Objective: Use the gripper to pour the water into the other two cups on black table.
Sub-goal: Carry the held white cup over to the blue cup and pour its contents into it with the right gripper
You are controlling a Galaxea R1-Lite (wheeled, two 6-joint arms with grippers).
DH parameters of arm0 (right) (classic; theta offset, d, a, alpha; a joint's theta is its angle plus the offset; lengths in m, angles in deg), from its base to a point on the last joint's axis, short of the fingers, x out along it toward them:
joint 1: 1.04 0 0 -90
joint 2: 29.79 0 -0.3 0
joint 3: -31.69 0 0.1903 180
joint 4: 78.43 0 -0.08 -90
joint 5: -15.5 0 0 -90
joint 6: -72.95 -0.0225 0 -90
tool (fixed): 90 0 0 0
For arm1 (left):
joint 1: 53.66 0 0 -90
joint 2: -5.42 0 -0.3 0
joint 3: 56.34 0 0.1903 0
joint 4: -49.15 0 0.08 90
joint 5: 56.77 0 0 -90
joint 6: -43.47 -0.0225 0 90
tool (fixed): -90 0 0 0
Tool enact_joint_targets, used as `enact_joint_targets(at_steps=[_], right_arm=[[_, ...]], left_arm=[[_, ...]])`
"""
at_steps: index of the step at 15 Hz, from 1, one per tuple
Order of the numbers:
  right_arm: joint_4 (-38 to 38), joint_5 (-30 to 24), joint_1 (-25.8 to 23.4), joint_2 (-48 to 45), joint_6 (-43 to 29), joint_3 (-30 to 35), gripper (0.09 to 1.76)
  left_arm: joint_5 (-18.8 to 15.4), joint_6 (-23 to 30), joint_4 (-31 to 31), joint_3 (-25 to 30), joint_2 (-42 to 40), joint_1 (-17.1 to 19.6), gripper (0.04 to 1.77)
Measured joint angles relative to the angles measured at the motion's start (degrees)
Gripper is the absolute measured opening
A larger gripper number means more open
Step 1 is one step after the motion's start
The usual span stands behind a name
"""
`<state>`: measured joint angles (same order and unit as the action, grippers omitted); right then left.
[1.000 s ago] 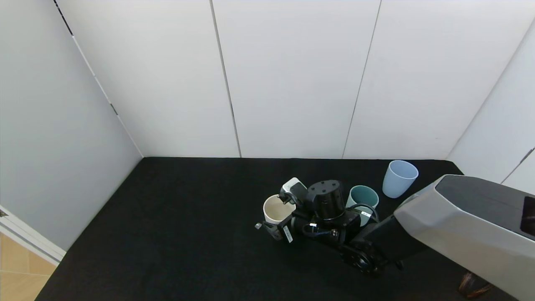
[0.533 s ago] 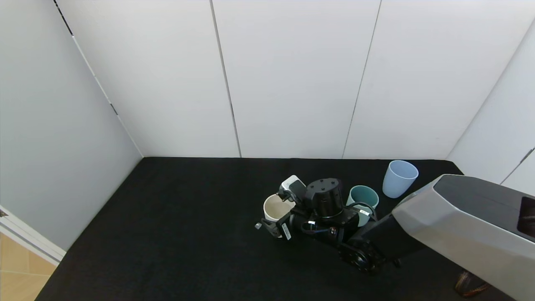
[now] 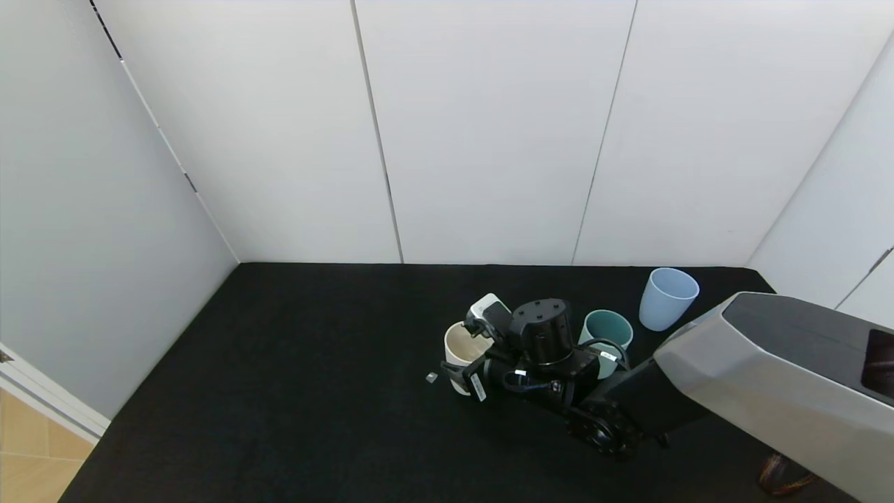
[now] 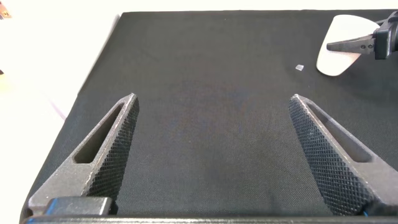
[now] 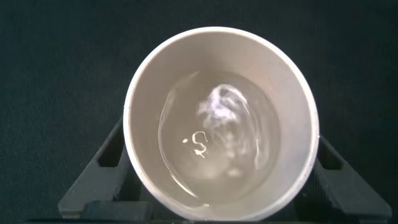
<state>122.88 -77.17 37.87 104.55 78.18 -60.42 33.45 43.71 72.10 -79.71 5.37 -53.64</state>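
My right gripper [image 3: 466,355] is shut on a cream-white cup [image 3: 462,344] near the middle of the black table [image 3: 293,363]. In the right wrist view the cup [image 5: 221,118] sits between both fingers [image 5: 102,165] and holds clear water [image 5: 217,146] with a rippled surface. The teal-green cup [image 3: 606,327] stands upright just right of the gripper's wrist. The periwinkle blue cup [image 3: 667,297] stands upright farther back right. My left gripper [image 4: 211,102] is open and empty over bare table; its view shows the cream cup [image 4: 341,55] far off.
A small grey chip [image 3: 431,377] lies on the cloth just left of the cream cup; it also shows in the left wrist view [image 4: 300,67]. White panel walls [image 3: 489,140] enclose the table at back and sides. My right arm's grey shell [image 3: 782,370] fills the right front.
My right gripper has closed and the cream cup has shifted slightly right. The small grey chip stayed put and now lies apart from the gripper. The other cups have not moved.
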Motion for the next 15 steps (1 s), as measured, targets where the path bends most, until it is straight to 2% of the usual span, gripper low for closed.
enact_joint_targets(at_steps=[6,9,15], right_arm=[[-1.13,0.63,0.06,-1.45,-0.02,-0.07,1.31],[-4.24,0.61,0.04,-4.29,0.09,-0.27,1.31],[-9.31,0.52,-3.41,-11.43,1.1,-0.82,1.31]], left_arm=[[0.0,-0.02,-0.02,0.0,0.0,0.02,1.72],[0.0,0.0,-0.02,0.0,0.0,0.02,1.72],[0.0,-0.02,0.0,0.0,0.0,0.02,1.72]])
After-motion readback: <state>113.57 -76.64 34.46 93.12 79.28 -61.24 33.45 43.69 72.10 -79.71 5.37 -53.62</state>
